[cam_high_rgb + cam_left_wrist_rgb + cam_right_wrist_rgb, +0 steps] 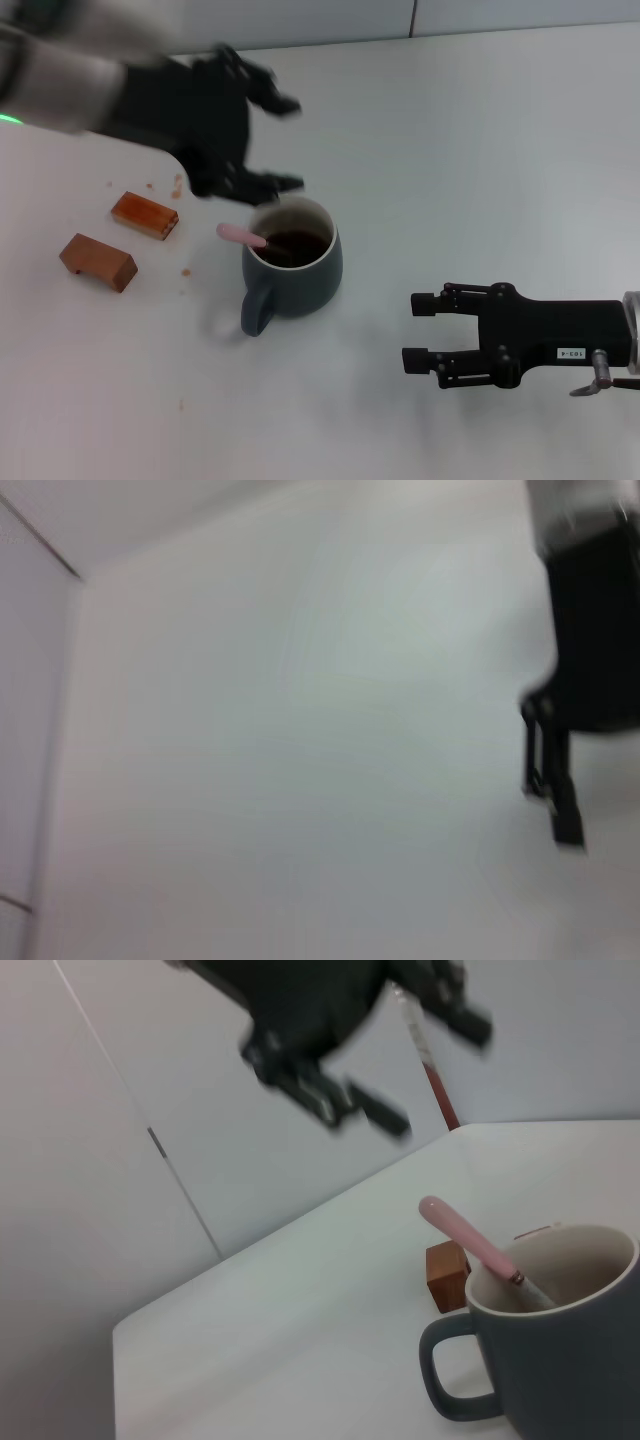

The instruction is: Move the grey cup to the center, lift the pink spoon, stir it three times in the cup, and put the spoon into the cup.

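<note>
Now your left pincer (pixel 285 142) hangs above the counter (pixel 480 150) with its fingers spread apart and nothing between them. Just below and in front of its tips stands the grey cup (pixel 293 262), dark liquid inside, its handle turned toward you. You can see the pink spoon (pixel 242 235) resting in the cup, its bowl sunk in the liquid and its pink handle leaning over the rim. Two wooden blocks (pixel 120 240) lie to that pincer's left. Your right pincer (pixel 418 330) sits released, well apart from the cup.
</note>
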Tool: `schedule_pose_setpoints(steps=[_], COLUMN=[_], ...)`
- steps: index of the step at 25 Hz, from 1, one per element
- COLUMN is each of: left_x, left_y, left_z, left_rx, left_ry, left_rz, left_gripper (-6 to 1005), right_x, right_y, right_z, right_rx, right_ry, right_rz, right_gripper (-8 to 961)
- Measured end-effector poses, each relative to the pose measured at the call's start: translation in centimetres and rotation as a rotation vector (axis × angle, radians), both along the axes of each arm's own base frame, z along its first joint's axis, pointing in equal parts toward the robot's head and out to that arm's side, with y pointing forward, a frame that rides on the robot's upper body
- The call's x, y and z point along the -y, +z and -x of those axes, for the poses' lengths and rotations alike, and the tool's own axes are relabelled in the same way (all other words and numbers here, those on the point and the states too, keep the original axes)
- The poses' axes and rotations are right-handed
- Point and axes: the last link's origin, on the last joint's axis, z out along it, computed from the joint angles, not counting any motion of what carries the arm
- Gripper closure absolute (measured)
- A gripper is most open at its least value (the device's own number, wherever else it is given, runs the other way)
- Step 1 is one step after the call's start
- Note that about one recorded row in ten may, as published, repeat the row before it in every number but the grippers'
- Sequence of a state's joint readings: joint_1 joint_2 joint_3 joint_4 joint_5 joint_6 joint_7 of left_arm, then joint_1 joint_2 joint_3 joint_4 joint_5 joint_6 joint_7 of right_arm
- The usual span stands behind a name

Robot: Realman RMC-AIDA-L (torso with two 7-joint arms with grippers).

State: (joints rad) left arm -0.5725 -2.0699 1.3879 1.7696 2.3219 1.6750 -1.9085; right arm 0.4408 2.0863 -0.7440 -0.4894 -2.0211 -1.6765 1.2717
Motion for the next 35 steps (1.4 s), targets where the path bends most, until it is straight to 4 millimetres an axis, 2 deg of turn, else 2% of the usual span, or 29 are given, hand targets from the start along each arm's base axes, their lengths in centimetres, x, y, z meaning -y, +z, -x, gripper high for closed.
schedule_pose_setpoints(steps=[2,4,6,8,9,10,11,12,14,15,16,19,21,22,23,25,35], left_x=[0.2,0.6,1.0,1.5,1.8,2.2,3.2,3.2,4.9,4.9,6.0,7.7,7.7,8.0,8.4,8.4,7.9], left_y=[2.9,6.3,8.5,9.8,9.8,9.7,8.6,8.6,6.6,6.6,5.1,2.2,2.2,1.3,-0.7,-1.8,-2.4], left_z=[0.8,3.1,5.8,9.0,10.7,12.4,15.5,15.5,18.6,18.6,20.3,22.0,22.0,22.3,22.1,22.0,21.9], left_rx=[0.171,0.387,0.537,0.637,0.667,0.688,0.721,0.721,0.758,0.758,0.779,0.826,0.826,0.840,0.858,0.855,0.870], left_ry=[-0.001,0.002,0.010,0.048,0.083,0.114,0.177,0.177,0.240,0.240,0.275,0.320,0.320,0.334,0.356,0.355,0.364], left_rz=[-0.039,-0.087,-0.140,-0.195,-0.209,-0.223,-0.219,-0.219,-0.206,-0.206,-0.194,-0.151,-0.151,-0.129,-0.063,-0.041,-0.044], left_gripper=[420,359,299,239,229,219,210,200,180,179,179,177,177,177,177,176,181], right_x=[0.0,0.0,0.1,0.1,0.1,0.2,0.3,0.3,0.5,0.7,1.0,1.3,1.6,1.6,1.6,1.6,1.5], right_y=[0.0,0.0,0.2,0.2,0.4,0.5,0.8,0.8,1.3,1.6,2.1,2.6,2.5,2.5,2.3,2.0,1.5], right_z=[0.0,0.0,0.0,0.0,0.0,0.0,0.0,0.0,0.1,0.1,0.2,0.3,0.5,0.5,0.6,0.7,0.8], right_rx=[-0.001,-0.002,-0.010,-0.018,-0.027,-0.036,-0.053,-0.053,-0.077,-0.091,-0.132,-0.164,-0.185,-0.185,-0.190,-0.192,-0.187], right_ry=[0.000,0.000,0.008,0.011,0.015,0.017,0.022,0.022,0.036,0.045,0.068,0.092,0.120,0.120,0.125,0.128,0.135], right_rz=[-0.003,-0.005,-0.015,-0.023,-0.034,-0.046,-0.068,-0.068,-0.096,-0.114,-0.168,-0.218,-0.244,-0.244,-0.243,-0.239,-0.241], right_gripper=[134,134,134,134,134,134,134,134,134,134,134,134,134,134,134,134,134])
